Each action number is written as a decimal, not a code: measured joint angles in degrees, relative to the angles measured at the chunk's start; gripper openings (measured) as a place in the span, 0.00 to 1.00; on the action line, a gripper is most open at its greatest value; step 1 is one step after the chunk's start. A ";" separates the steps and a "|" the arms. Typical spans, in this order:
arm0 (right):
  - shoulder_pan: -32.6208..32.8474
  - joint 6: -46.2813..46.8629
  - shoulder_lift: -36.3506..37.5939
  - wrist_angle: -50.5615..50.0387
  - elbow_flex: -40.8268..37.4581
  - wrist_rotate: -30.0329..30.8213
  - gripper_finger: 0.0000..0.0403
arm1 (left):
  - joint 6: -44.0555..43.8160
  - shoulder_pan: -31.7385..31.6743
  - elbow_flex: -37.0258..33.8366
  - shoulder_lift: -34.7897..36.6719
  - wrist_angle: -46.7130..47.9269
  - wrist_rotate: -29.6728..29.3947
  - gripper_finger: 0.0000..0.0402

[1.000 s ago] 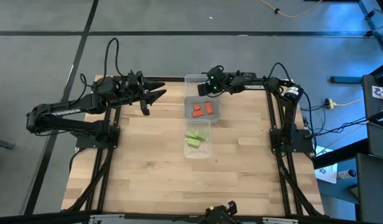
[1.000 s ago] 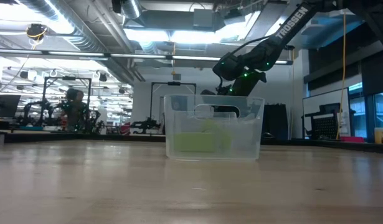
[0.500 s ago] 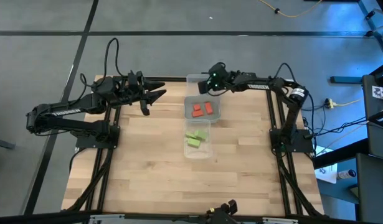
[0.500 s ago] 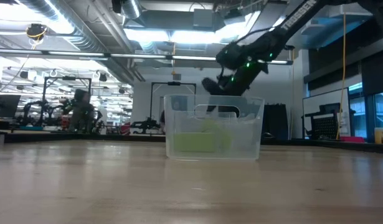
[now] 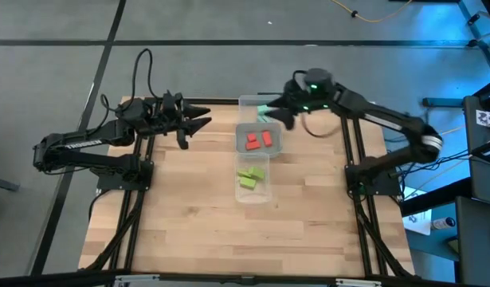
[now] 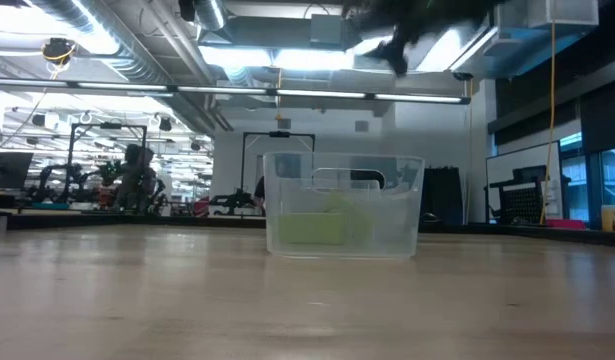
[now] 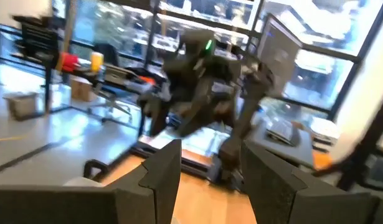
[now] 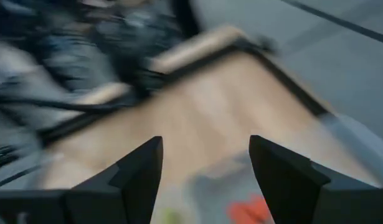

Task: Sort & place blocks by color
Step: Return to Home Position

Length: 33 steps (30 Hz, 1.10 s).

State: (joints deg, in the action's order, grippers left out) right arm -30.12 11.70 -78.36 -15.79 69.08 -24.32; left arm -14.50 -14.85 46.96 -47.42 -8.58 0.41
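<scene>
- Red blocks (image 5: 258, 140) lie in the middle clear tray (image 5: 278, 147), lime blocks (image 5: 251, 177) in the next.
- Right hand (image 5: 274, 114) hangs over its other neighbour, spread wide, empty.
- Left hand (image 5: 201, 119) waits well aside, open.
- Sorting looks done; right arm (image 5: 380, 118) should fold home.

red blocks (image 5: 259, 140) — lime blocks (image 5: 251, 177) just beside

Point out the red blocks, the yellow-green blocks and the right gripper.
red blocks (image 5: 252, 143), high view, top face of one block.
yellow-green blocks (image 5: 248, 182), high view, top face of one block.
right gripper (image 8: 204, 142), right wrist view, midway between its open fingertips.
</scene>
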 joint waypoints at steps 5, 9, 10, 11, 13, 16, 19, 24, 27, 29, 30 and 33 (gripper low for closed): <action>6.45 -1.86 8.86 0.52 0.02 -4.21 0.60 | -0.58 0.04 0.00 -0.06 0.40 5.32 0.39; 11.47 -3.42 13.18 0.70 0.02 -2.63 0.60 | -1.77 0.04 0.00 -0.08 0.39 5.09 0.39; 12.43 -3.45 13.90 0.74 0.02 -1.54 0.60 | -1.79 0.04 0.00 -0.08 0.37 5.07 0.39; 13.21 -3.55 14.42 1.06 0.02 -0.59 0.60 | -1.83 0.04 0.00 -0.08 0.39 5.03 0.39; 14.26 -4.25 15.19 1.48 0.02 0.82 0.60 | -1.83 0.04 0.00 -0.08 0.38 4.89 0.39; 14.83 -4.43 15.76 1.47 0.02 2.10 0.60 | -1.83 0.04 0.00 -0.08 0.39 4.76 0.39; 14.81 -4.41 15.77 1.53 0.02 2.26 0.60 | -1.83 0.04 0.00 -0.08 0.39 4.76 0.39; 14.81 -4.39 15.79 2.32 0.02 2.37 0.59 | -1.83 0.04 0.00 -0.08 0.37 4.76 0.39; 14.81 -4.32 15.78 2.32 0.02 2.37 0.56 | -1.83 0.04 0.00 -0.08 0.37 4.76 0.39; 14.81 -4.32 15.77 2.32 0.02 2.36 0.53 | -1.83 0.04 0.00 -0.08 0.37 4.76 0.39; 14.81 -4.30 15.79 2.32 0.02 2.35 0.51 | -1.83 0.04 0.00 -0.08 0.37 4.76 0.39; 14.81 -4.34 15.79 2.29 0.02 2.33 0.45 | -1.60 0.04 0.00 -0.08 0.37 4.78 0.39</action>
State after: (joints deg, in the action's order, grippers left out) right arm -15.31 7.36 -62.57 -13.50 69.10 -22.00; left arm -16.11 -14.81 46.96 -47.51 -8.21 5.19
